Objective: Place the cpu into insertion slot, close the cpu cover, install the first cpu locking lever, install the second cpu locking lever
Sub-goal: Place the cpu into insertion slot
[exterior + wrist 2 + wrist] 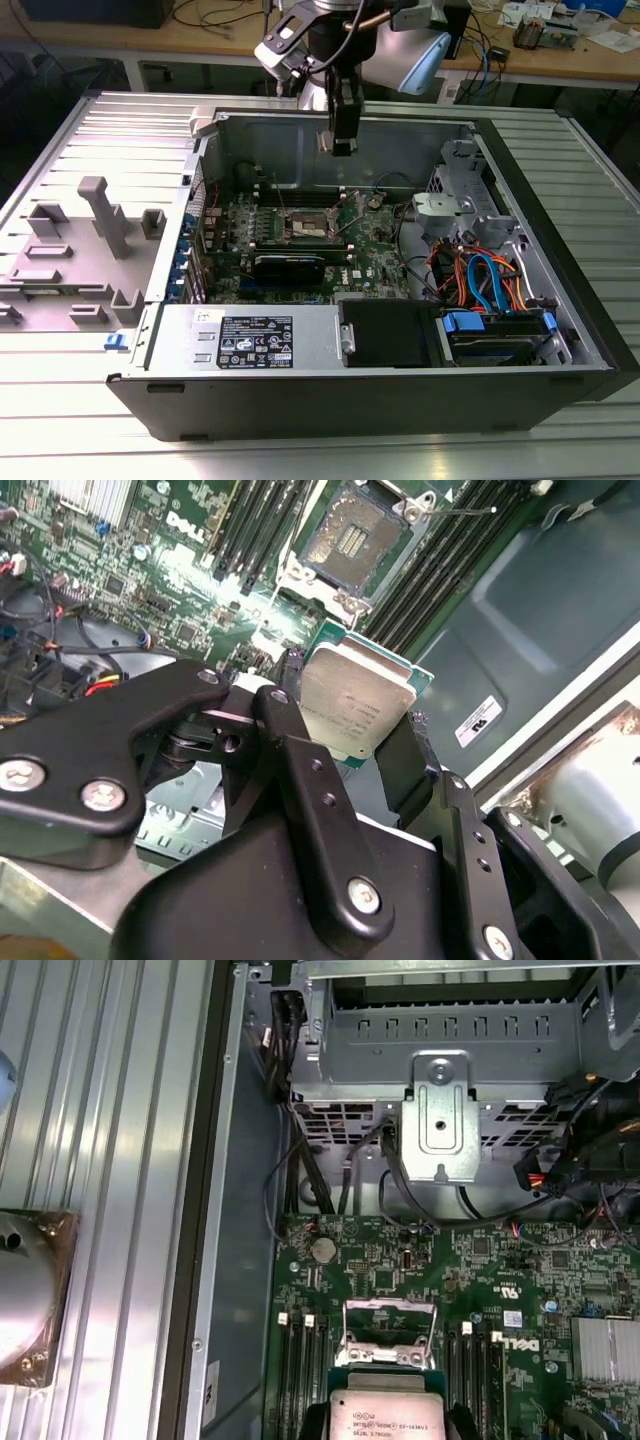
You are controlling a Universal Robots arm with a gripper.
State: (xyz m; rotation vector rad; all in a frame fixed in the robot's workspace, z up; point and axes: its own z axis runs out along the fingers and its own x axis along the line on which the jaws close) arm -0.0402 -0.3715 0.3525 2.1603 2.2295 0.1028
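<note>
My gripper (352,708) is shut on the cpu (355,705), a small square chip with a silver-grey top, pinched by its edges between two black fingers (290,730). In the exterior view the gripper (342,146) hangs above the open computer case, over the motherboard's far side. The insertion slot (350,540) lies below and ahead, with its dark centre bare. The cpu cover (390,1312) stands tilted up at the socket's edge, with the cpu (385,1405) in front of it. A thin locking lever (462,510) juts out beside the socket. In the exterior view the slot (308,226) sits mid-board.
Long black memory slots (250,530) flank the socket on both sides. A round coin battery (322,1250) and a metal drive cage (440,1110) lie beyond it. Cables and drives (490,290) fill the case at the exterior view's right. A black card (290,266) lies near the socket.
</note>
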